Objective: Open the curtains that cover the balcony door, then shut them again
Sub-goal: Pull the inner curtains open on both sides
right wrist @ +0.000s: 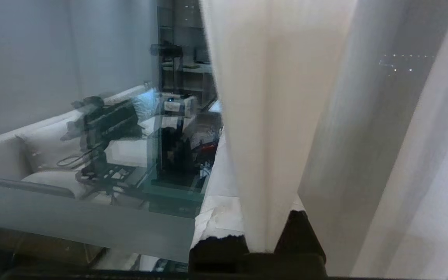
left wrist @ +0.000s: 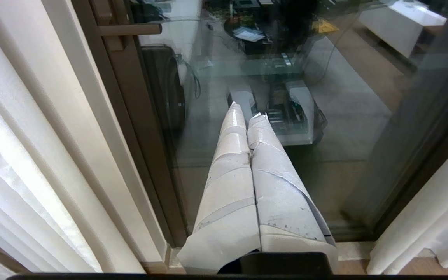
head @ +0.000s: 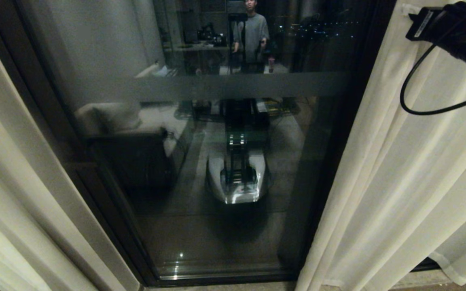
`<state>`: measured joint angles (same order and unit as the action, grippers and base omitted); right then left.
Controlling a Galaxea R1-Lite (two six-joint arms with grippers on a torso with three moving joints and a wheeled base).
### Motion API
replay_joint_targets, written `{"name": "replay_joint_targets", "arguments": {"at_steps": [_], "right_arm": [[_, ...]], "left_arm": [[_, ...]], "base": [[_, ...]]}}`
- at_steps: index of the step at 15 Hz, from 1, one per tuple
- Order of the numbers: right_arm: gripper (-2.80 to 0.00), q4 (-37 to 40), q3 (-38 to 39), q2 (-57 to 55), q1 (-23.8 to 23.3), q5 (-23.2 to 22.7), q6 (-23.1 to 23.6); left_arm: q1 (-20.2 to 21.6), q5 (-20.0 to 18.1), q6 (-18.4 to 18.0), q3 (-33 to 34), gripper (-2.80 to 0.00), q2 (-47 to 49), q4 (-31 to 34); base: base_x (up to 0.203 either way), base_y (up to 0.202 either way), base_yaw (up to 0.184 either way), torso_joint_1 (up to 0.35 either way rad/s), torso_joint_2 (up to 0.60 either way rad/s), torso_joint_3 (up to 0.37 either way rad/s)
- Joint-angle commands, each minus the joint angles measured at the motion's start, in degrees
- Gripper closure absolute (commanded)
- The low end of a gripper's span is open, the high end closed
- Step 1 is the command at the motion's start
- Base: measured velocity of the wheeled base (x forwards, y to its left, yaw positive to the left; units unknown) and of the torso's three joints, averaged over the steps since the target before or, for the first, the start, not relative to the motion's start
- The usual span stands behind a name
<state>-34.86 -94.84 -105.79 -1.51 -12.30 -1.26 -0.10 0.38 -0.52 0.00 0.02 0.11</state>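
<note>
Head view: the left cream pleated fabric curtain panel is seen drawn aside, the dark-framed glass balcony door is bared, and the right cream panel hangs at the door's right edge.

The left gripper, pressed shut and empty, is held low before the glass; the right gripper, high at the right, is clamped on a fold of the right panel. That thin pinch could be lost if the fabric is dragged quickly, or the glass could be struck.

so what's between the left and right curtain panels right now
Only the balcony door shows between the left curtain panel and the right curtain panel in the head view, its glass uncovered; nothing else hangs there.

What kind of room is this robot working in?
Probably a home living room at night: cream floor-length curtains flank a glass balcony door, whose glass reflects a pale sofa.
</note>
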Motion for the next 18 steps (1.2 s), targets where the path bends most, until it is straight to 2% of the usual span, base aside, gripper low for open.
{"name": "replay_joint_targets", "arguments": {"at_steps": [1, 14, 18], "right_arm": [[0.00, -0.05, 0.08, 0.41, 0.02, -0.10, -0.06], [0.00, -0.25, 1.60, 1.00, -0.22, -0.05, -0.08], [0.00, -0.65, 5.01, 2.52, -0.25, -0.02, -0.15]], "left_arm": [[0.01, -0.03, 0.08, 0.00, 0.00, -0.02, -0.02], [0.01, 0.15, 0.70, 0.00, 0.00, -0.02, -0.02], [0.01, 0.06, 0.70, 0.00, 0.00, -0.02, -0.02]], "base": [[0.000, 0.000, 0.000, 0.000, 0.00, 0.000], [0.000, 0.000, 0.000, 0.000, 0.00, 0.000], [0.003, -0.130, 0.006, 0.001, 0.00, 0.004]]}}
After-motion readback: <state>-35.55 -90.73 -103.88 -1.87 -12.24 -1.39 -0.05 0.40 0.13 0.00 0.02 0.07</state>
